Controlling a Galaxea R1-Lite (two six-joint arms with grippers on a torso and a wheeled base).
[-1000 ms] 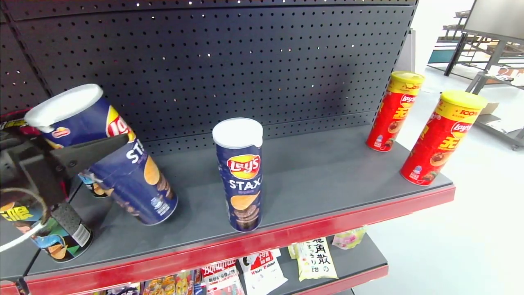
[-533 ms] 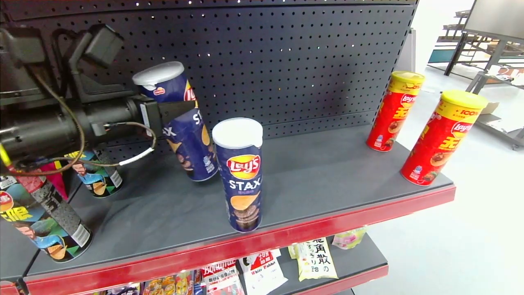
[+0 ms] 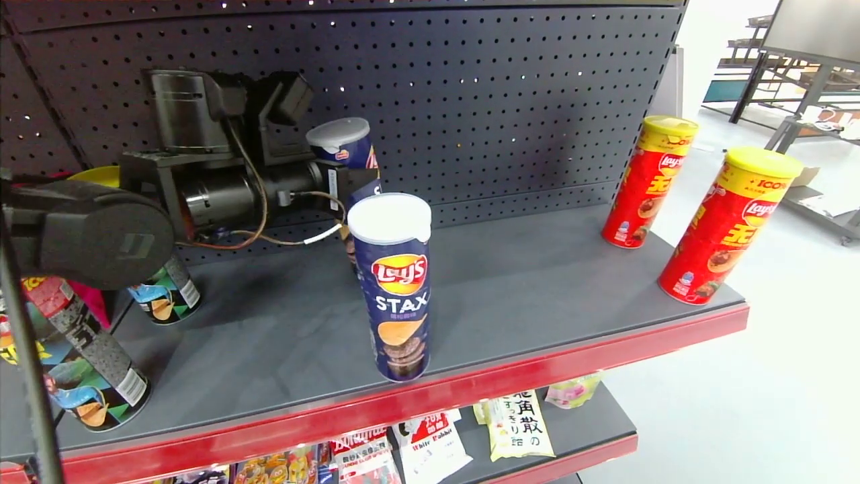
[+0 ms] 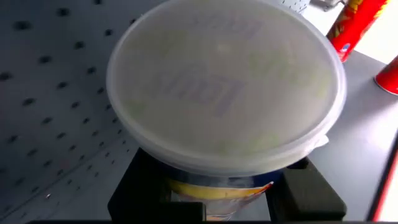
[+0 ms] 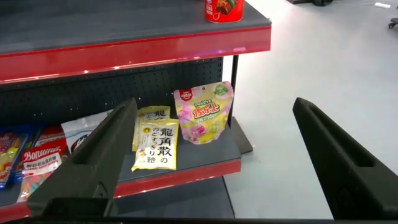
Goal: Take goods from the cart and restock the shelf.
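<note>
Arm on your left stretched level over the shelf, left gripper clamped on the held can, near the pegboard just behind the standing can, your right gripper spread wide.

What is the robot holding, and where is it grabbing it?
The left gripper holds a blue chip can by its upper side, just under the white lid. The right gripper is open and empty.
</note>
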